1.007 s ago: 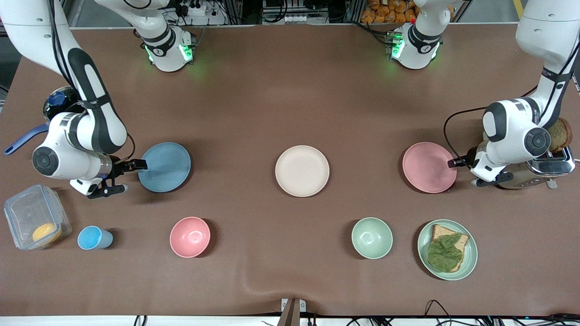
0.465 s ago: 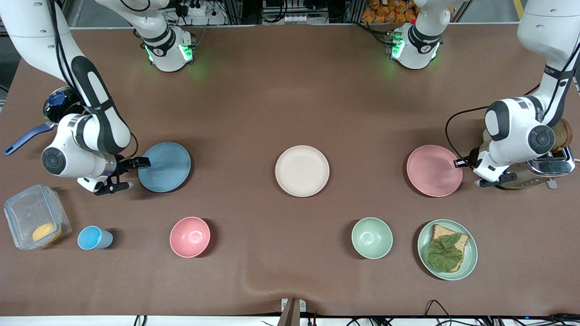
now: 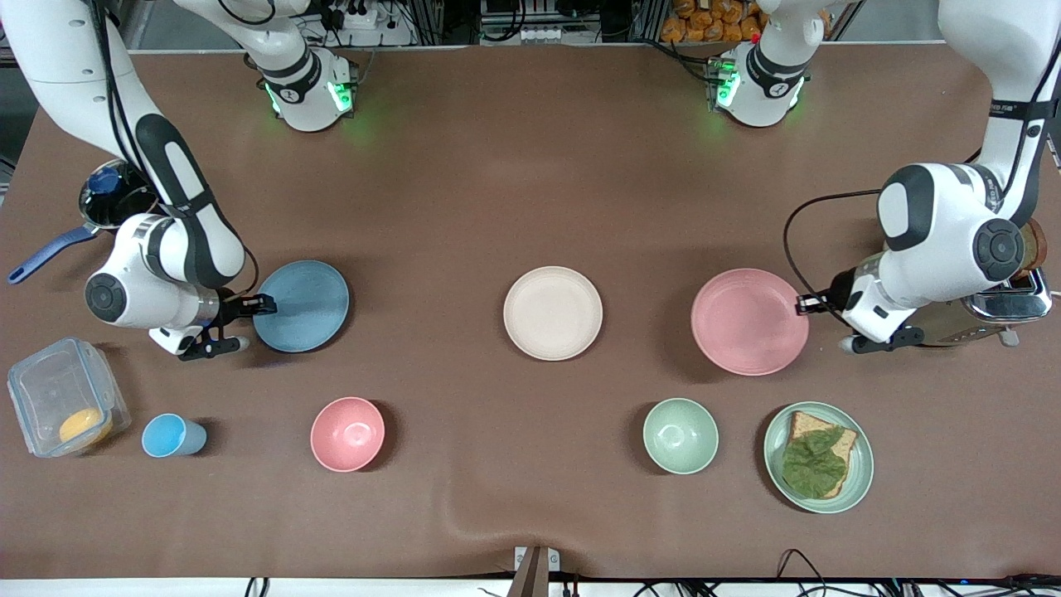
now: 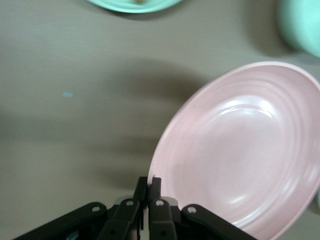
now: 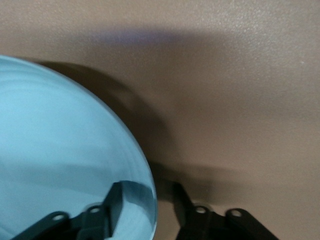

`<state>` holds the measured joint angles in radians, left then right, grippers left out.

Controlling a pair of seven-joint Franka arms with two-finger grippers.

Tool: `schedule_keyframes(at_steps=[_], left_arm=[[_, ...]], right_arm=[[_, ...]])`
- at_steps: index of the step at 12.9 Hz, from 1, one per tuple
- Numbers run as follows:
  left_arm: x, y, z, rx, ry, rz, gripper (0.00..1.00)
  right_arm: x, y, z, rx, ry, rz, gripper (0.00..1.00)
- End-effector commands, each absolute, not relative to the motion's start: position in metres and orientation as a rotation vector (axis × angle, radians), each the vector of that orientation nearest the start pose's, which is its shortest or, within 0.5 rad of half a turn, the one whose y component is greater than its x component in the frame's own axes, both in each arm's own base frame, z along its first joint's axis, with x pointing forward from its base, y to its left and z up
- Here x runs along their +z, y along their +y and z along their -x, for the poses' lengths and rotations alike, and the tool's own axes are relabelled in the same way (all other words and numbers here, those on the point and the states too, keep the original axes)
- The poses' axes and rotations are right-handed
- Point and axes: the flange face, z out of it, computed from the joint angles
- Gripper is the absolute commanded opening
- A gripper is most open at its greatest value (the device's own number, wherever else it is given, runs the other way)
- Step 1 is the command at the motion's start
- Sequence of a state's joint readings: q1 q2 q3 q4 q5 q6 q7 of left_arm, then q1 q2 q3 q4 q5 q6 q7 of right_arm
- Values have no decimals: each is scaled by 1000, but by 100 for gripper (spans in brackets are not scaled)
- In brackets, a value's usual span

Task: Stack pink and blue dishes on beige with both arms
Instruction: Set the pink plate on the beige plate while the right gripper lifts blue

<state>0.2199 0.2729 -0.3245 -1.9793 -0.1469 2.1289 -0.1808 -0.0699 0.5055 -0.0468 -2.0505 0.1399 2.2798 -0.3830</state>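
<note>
While the left gripper [image 3: 802, 305] pinches the rim of the pink plate [image 3: 749, 322] and holds it raised over the worktop [image 3: 530, 166] beside the beige plate [image 3: 553, 313], the right gripper [image 3: 250, 322] straddles the blue plate's [image 3: 301, 306] rim, spread, one finger above it, and that plate lies toward the right arm's end. To do this well, I'd say, keep the pink plate level, center it over the beige one, and lower it before letting go.

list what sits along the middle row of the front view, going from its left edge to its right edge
right gripper → blue plate → beige plate → pink plate → left gripper → toaster
</note>
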Motion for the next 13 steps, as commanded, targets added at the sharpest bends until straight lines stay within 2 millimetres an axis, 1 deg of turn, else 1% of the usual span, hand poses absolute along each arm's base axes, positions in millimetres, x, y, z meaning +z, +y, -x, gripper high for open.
schedule_keyframes(at_steps=[1, 2, 3, 4, 5, 6, 7, 8, 9, 11, 12, 13], left_arm=[[328, -125, -576, 336, -325, 3333, 0], [324, -150, -570, 352, -305, 3338, 0], [314, -173, -565, 383, -261, 3346, 0], [306, -196, -559, 391, -211, 3357, 0], [302, -219, -554, 372, -193, 3364, 0], [291, -239, -549, 384, -218, 3364, 0], [282, -260, -545, 358, -241, 3375, 0], [272, -279, -540, 334, -264, 3388, 0], [261, -296, -538, 307, -307, 3401, 0], [238, -329, -527, 289, -376, 3409, 0], [230, -335, -525, 281, -382, 3413, 0], [225, -335, -525, 286, -388, 3414, 0]], right_arm=[[166, -58, -559, 357, -259, 2949, 0], [167, -58, -559, 354, -261, 2949, 0], [170, -55, -560, 347, -280, 2949, 0], [172, -54, -561, 342, -294, 2948, 0], [177, -53, -562, 336, -313, 2945, 0], [183, -52, -564, 322, -341, 2941, 0], [192, -53, -567, 294, -392, 2938, 0], [203, -53, -569, 269, -471, 2925, 0], [216, -53, -571, 254, -517, 2915, 0], [245, -52, -580, 268, -536, 2894, 0], [259, -51, -584, 292, -540, 2879, 0], [272, -50, -587, 318, -544, 2863, 0]])
